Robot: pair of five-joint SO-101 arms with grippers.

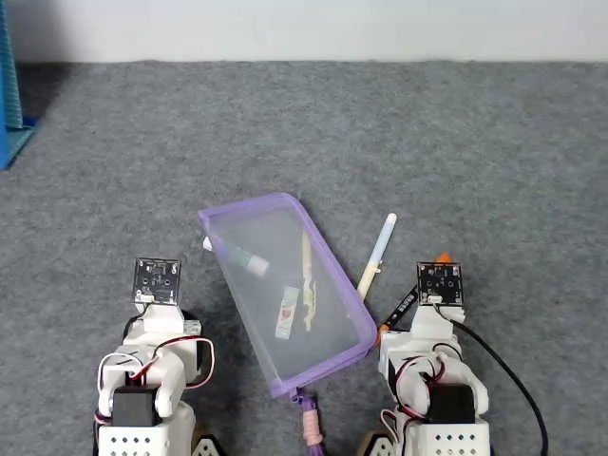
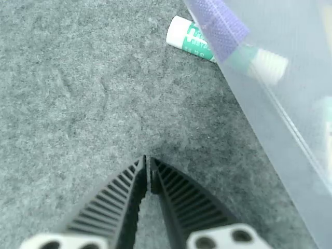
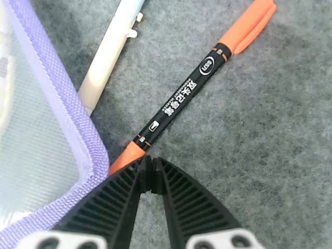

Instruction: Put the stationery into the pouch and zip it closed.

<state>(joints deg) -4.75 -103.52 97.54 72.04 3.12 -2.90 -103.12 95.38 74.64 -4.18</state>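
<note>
Grey felt-like worktop (image 1: 475,142), fuzzy nap all over. Lying flat mid-scene, slanted: pouch (image 1: 336,264), clear soft plastic w/ woven purple trim, corners rounded, a pink-purple cord pull (image 1: 311,423) trailing off the end nearest the arms. Seen through the plastic: a long yellowish stick (image 1: 307,280) and a small flat label-like piece (image 1: 288,312), too small to name.

At the pouch's edge on the left arm's side, a white tube w/ green print (image 2: 189,39), one end poking out past the purple trim, ribbed white end behind the clear sheet; inside or under, cannot tell.

On the right arm's side, bare on the felt: slim cream pen (image 3: 111,52), pale blue toward the far end, just beside the trim. Next to it, black marker (image 3: 181,101) w/ orange caps both ends, lying at a different angle from the pen.

Left gripper (image 2: 148,171): ribbed black fingers pressed together, gripping nothing, over bare felt. Right gripper (image 3: 151,168): fingers likewise closed, empty, tips just by the marker's near orange end; contact unclear.

Blue object (image 1: 9,85) at the far edge.
</note>
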